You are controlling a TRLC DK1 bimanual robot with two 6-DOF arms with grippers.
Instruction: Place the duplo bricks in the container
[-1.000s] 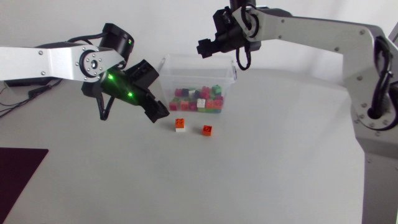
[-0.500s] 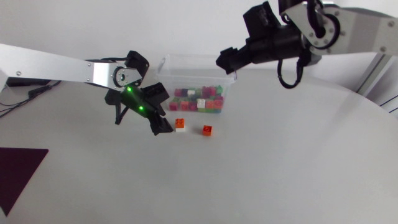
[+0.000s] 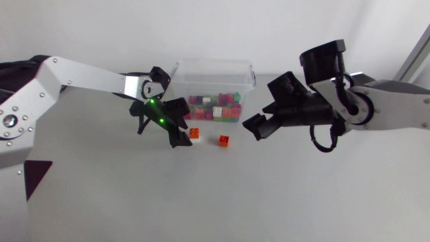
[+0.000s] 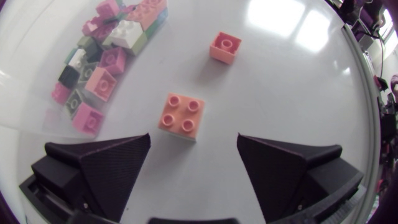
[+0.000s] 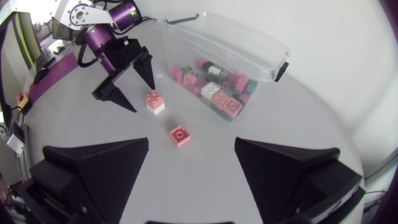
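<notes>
Poises the left pincer (image 4: 193,137), released and spread wide, just short of the orange-on-white four-stud duplo brick (image 4: 182,116) on the tabletop (image 3: 302,195) near the clear container (image 3: 180,74) of bricks, with a small orange brick (image 4: 224,47) just beyond and the right pincer (image 5: 191,143) likewise released, well apart.

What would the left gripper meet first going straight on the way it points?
Probably the four-stud orange brick, lying just ahead of the open left gripper, centred between its fingers; then the table beneath. Depth is unclear.
</notes>
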